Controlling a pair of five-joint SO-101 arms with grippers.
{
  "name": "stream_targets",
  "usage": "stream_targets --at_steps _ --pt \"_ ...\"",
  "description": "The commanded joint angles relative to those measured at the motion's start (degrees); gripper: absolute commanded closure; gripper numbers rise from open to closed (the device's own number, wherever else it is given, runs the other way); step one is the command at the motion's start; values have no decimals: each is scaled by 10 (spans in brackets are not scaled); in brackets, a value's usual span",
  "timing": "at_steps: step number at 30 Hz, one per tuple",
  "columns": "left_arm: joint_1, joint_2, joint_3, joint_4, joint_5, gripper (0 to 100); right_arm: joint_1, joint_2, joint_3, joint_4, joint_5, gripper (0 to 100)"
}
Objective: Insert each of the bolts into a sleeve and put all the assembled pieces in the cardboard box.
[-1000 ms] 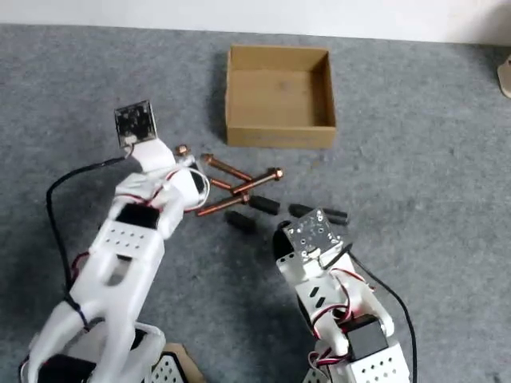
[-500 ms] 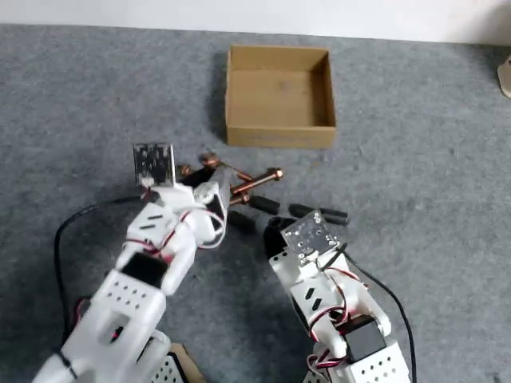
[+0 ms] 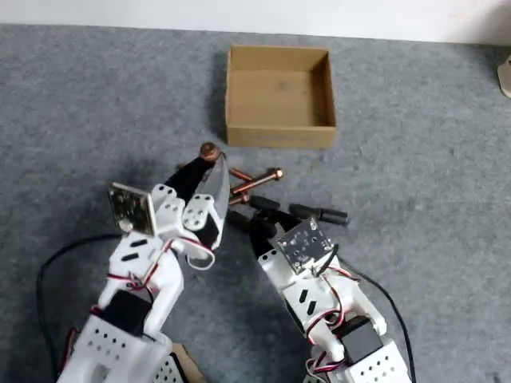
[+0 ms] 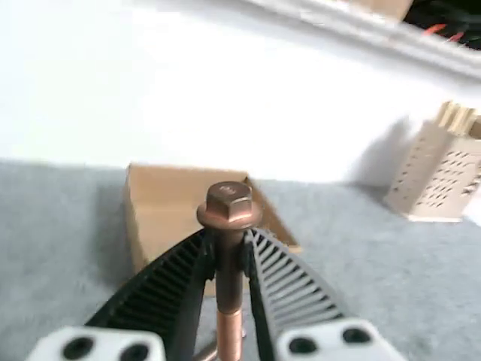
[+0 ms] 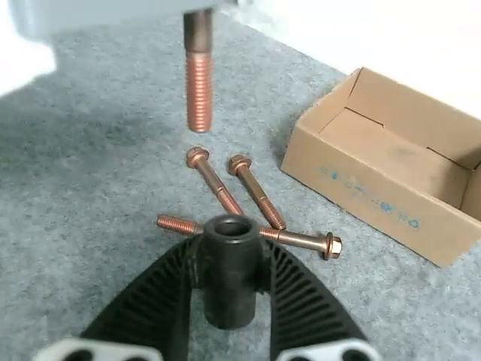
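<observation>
Nearest, the right hand (image 5: pixel 229 259) is seen clamped on a black sleeve (image 5: pixel 228 289), which is held upright with its bore open upward. Just beyond it, the left hand (image 3: pixel 204 171) is closed around the shank of a copper bolt (image 4: pixel 228 226). The bolt is carried head up, its threaded end hanging above the table, higher than the sleeve and apart from its bore.

A miss is judged the main risk. Should the thread be lowered off-centre, the sleeve's rim would be struck, and either part could be twisted or pushed out of its grip. The four loose bolts (image 5: pixel 255 192) lying crossed below could also be scattered by a dropped piece. Spare sleeves (image 3: pixel 319 213) lie beside them.

Farther off stands the cardboard box (image 3: pixel 279 136). The table (image 3: pixel 415 199) is covered in a grey, felt-like carpet. A white wall is seen behind, with a perforated beige holder (image 4: pixel 440 180) set against it.
</observation>
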Motion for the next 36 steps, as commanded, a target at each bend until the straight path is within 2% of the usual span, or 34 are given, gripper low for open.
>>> stream_targets --at_steps 1,6,10,21,25,32,36 --pt "29 -61 0 -16 -4 995 -7 -9 0 -15 -1 993" --pt "65 -116 40 -18 -2 995 -7 -9 12 -16 -1 993" --pt "80 -154 81 -18 39 994 -7 -9 8 -16 -1 993" --pt "80 -187 119 -16 46 994 -7 -9 8 -16 -1 993" --pt "77 -187 117 -16 107 994 -7 -9 8 -16 -1 993" --pt "80 -187 119 -15 112 994 -7 -9 8 -16 -1 993" --pt "78 -187 118 -3 141 994 -6 -9 8 -15 -1 993"
